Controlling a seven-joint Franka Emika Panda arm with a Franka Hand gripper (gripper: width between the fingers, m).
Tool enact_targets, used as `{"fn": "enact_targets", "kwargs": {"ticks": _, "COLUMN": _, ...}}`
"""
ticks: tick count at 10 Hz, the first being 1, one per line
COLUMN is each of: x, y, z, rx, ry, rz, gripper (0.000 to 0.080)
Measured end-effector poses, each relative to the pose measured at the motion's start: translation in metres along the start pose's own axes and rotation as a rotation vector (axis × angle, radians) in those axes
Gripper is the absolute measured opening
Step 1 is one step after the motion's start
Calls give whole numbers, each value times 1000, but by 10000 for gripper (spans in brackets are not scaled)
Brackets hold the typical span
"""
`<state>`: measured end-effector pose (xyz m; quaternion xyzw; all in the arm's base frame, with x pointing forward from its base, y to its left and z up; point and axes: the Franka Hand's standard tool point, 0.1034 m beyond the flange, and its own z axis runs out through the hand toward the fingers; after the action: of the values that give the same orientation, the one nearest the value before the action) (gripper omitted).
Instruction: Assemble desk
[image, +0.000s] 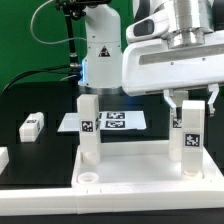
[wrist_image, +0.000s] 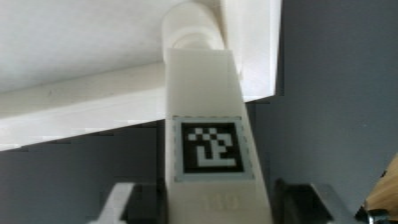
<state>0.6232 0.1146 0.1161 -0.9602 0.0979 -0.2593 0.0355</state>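
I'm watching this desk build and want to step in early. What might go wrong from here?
1. The pincer grips a leg upright at the tabletop's corner. Its seating is hidden, so a slight tilt could jam it.
2. If released before it is seated, the leg may topple.
3. Pushing on it could shift the tabletop and disturb the standing leg.

The bench (image: 40, 150) is black. Toward the back of it the marker board (image: 120, 122) lies flat, white, tags face up. Behind hangs a green backdrop (image: 25, 40), with black cables (image: 45, 72) drooping across it. The pale band (image: 40, 205) along the near edge may be a border strip; I can't quite tell.
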Motion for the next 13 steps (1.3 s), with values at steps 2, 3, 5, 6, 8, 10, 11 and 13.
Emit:
{"fn": "enact_targets", "kwargs": {"ticks": 2, "x": 1, "y": 1, "z": 0, "rx": -3, "ry": 1, "rz": 0, "gripper": 285}}
{"fn": "enact_targets", "kwargs": {"ticks": 3, "x": 1, "y": 2, "z": 0, "rx": -3, "ry": 1, "rz": 0, "gripper": 285}}
{"fn": "enact_targets", "kwargs": {"ticks": 5, "x": 0, "y": 1, "z": 0, "rx": -3, "ry": 1, "rz": -1, "gripper": 498}}
{"fn": "enact_targets", "kwargs": {"ticks": 6, "x": 0, "y": 1, "z": 0, "rx": -3, "ry": 1, "rz": -2, "gripper": 498}}
{"fn": "enact_targets", "kwargs": {"ticks": 8, "x": 0, "y": 1, "z": 0, "rx": -3, "ry": 1, "rz": -3, "gripper": 644}}
{"fn": "enact_targets", "kwargs": {"ticks": 10, "x": 0, "y": 1, "z": 0, "rx": -3, "ry": 1, "rz": -5, "gripper": 648}}
{"fn": "enact_targets", "kwargs": {"ticks": 11, "x": 0, "y": 1, "z": 0, "rx": -3, "ry": 1, "rz": -6, "gripper": 648}}
{"fn": "enact_targets", "kwargs": {"ticks": 13, "x": 0, "y": 1, "z": 0, "rx": -3, "ry": 1, "rz": -8, "gripper": 648}}
